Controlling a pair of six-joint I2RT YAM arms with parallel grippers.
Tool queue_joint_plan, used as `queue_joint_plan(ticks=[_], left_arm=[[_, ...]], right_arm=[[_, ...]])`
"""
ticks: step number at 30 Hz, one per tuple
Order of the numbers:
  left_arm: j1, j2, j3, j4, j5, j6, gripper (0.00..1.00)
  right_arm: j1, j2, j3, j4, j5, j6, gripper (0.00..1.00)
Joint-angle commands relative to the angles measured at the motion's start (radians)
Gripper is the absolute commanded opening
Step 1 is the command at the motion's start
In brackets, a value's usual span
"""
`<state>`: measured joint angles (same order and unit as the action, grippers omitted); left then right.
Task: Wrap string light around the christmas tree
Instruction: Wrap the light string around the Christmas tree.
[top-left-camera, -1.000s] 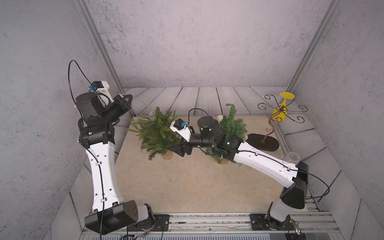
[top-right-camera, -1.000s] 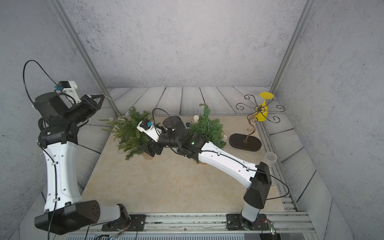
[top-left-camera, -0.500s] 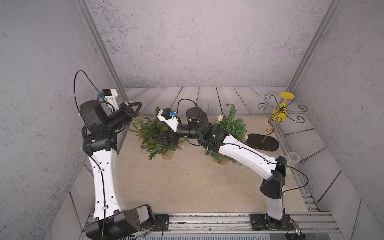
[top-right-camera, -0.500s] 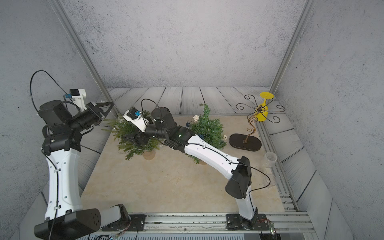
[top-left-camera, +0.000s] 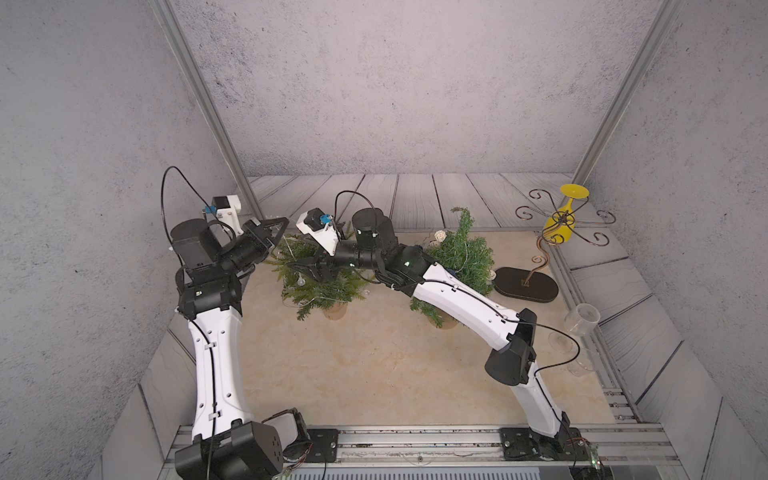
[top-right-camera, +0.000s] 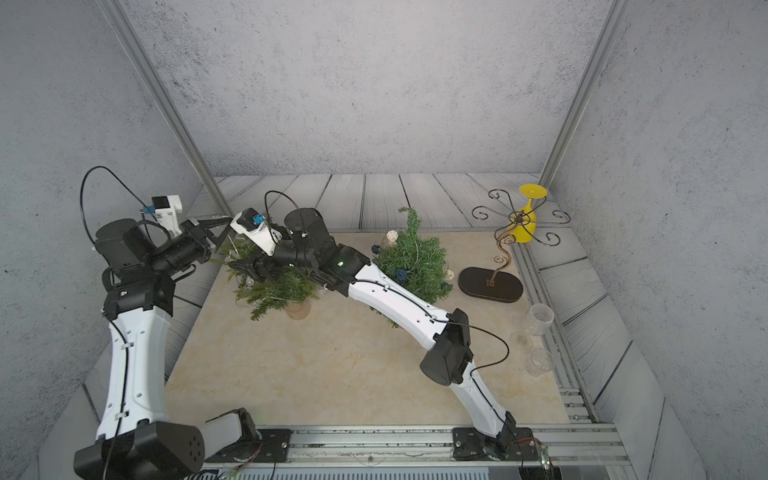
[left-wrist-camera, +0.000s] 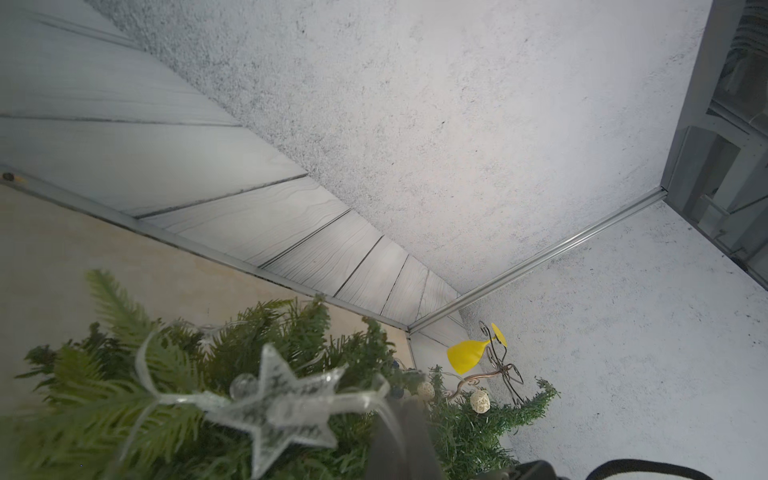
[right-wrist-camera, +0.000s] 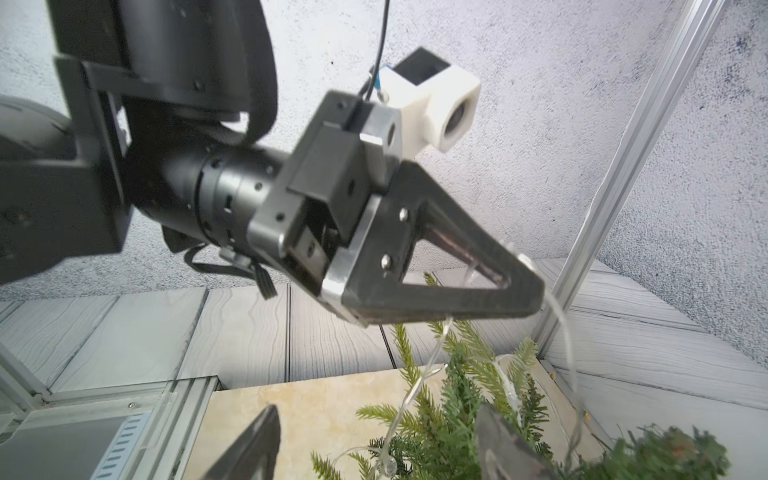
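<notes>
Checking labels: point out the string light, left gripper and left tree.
string light (right-wrist-camera: 559, 314), right wrist view, wire hanging off the gripper tip
left gripper (right-wrist-camera: 534, 291), right wrist view, closed fingertips
left tree (top-left-camera: 332, 293), in a top view, lower branches

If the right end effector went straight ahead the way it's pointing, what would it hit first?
Probably the string light hanging from the shut left end effector, among the tree's branches; both show between the right end effector's open fingers, though depth is unclear.
</notes>
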<state>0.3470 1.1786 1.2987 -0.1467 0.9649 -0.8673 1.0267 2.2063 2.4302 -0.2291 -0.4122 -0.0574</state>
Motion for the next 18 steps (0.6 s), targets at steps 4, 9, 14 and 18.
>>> queue_joint_plan(ticks=[4, 9, 14, 18], left_arm=[[0.012, -0.095, -0.053, 0.082, 0.009, -0.004, 0.00], [0.012, -0.118, -0.063, 0.064, 0.028, 0.013, 0.00], [0.018, -0.115, -0.080, 0.072, 0.029, 0.014, 0.00], [0.021, -0.104, -0.090, 0.088, 0.020, 0.012, 0.00]], right_arm=[[0.000, 0.103, 0.074, -0.003, -0.003, 0.035, 0.67], [-0.001, 0.132, 0.094, 0.013, 0.001, 0.041, 0.65], [-0.001, 0.129, 0.092, 0.020, -0.013, 0.041, 0.34], [0.000, 0.088, 0.028, 0.018, -0.022, 0.026, 0.14]])
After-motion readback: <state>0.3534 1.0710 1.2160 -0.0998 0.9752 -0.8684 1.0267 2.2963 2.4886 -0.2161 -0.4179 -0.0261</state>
